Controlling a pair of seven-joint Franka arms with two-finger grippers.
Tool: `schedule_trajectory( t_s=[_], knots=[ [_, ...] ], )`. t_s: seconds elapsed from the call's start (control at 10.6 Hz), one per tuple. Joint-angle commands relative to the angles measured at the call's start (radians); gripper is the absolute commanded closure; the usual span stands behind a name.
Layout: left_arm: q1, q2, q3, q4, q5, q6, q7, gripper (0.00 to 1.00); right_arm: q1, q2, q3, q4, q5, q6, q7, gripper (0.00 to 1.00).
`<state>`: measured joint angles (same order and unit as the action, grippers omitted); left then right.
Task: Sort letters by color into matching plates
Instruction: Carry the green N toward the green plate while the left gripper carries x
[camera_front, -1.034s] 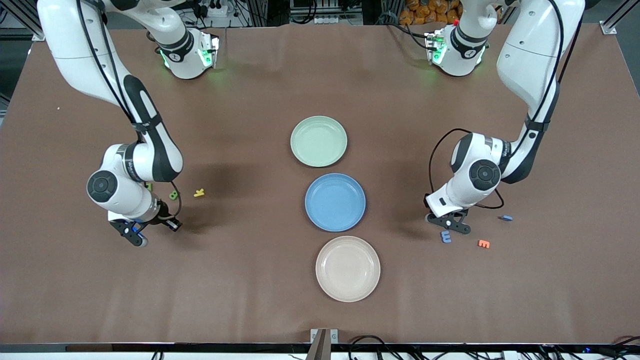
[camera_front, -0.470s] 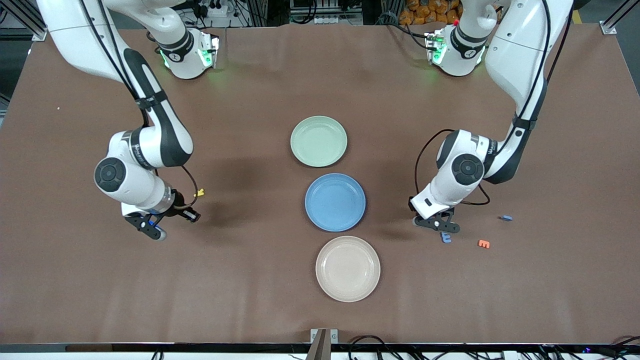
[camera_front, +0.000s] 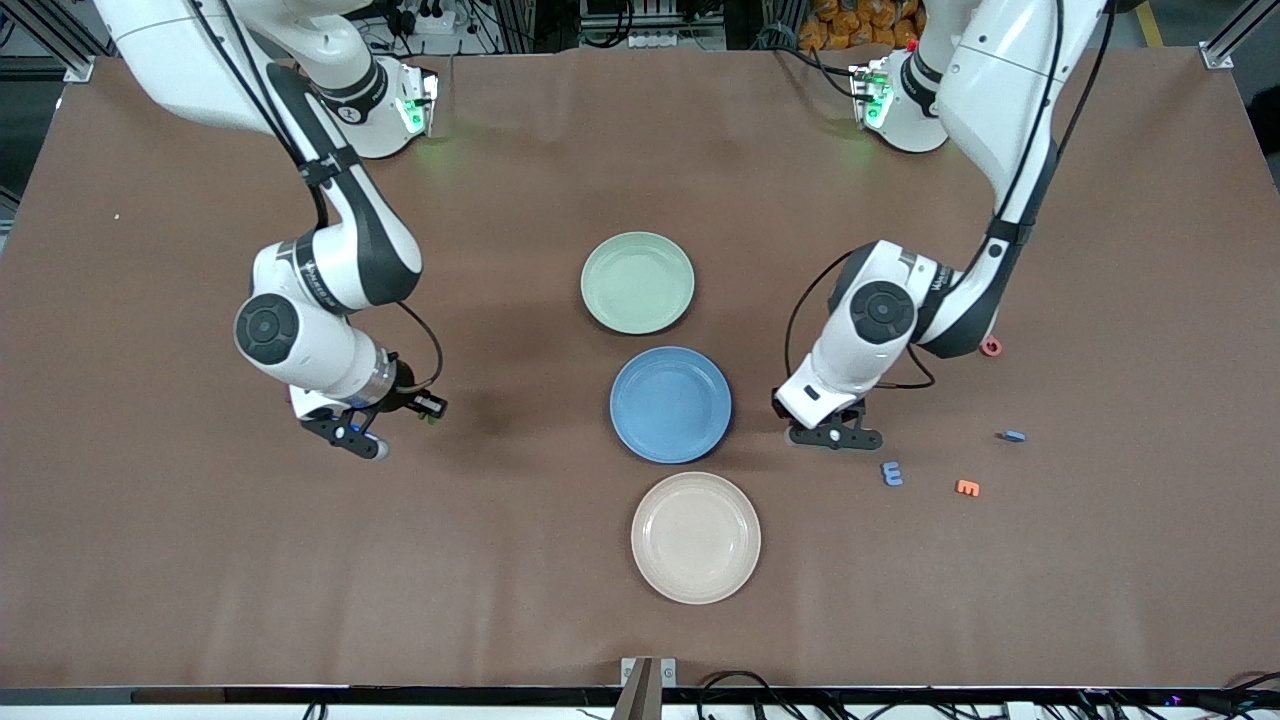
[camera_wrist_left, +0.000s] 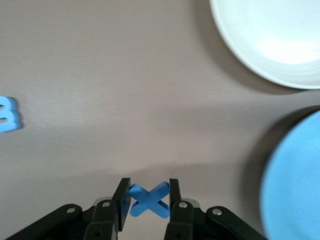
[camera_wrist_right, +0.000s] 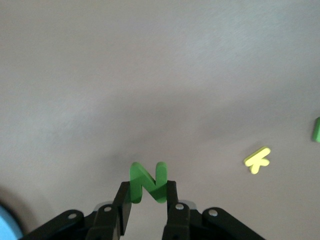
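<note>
Letters of foam ride in both grippers above a brown table (camera_front: 200, 560). The left gripper (camera_front: 833, 437), over bare table beside the blue plate (camera_front: 670, 404) toward the left arm's end, has its jaws closed on a blue X (camera_wrist_left: 149, 200), pinched between its fingers (camera_wrist_left: 123, 197). The right gripper (camera_front: 352, 438), over bare table toward the right arm's end, has its jaws clamped narrowly on a green N (camera_wrist_right: 147, 182).

Three empty plates stand in a row at mid-table: the green plate (camera_front: 637, 281) farthest from the front camera, the blue one next, a cream plate (camera_front: 696, 537) nearest. On the table toward the left arm's end lie a blue E (camera_front: 891, 473), an orange letter (camera_front: 967, 488), a small blue piece (camera_front: 1014, 436) and a red ring-shaped letter (camera_front: 991, 347). The right wrist view shows a yellow K (camera_wrist_right: 258, 160) lying flat.
</note>
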<state>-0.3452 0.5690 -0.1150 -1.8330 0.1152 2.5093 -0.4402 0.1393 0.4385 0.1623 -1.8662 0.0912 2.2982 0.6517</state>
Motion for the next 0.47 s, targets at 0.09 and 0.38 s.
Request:
schedule_trajectory(
  t_s=[0.09, 0.38],
  knots=[
    [-0.104, 0.003, 0.002, 0.083, 0.006, -0.047, -0.231, 1.00, -0.014, -0.018, 0.100, -0.013, -0.031, -0.010, 0.034, 1.00],
    [-0.165, 0.043, 0.002, 0.136, 0.006, -0.047, -0.345, 1.00, 0.006, -0.003, 0.164, -0.014, -0.077, -0.008, 0.155, 1.00]
  ],
)
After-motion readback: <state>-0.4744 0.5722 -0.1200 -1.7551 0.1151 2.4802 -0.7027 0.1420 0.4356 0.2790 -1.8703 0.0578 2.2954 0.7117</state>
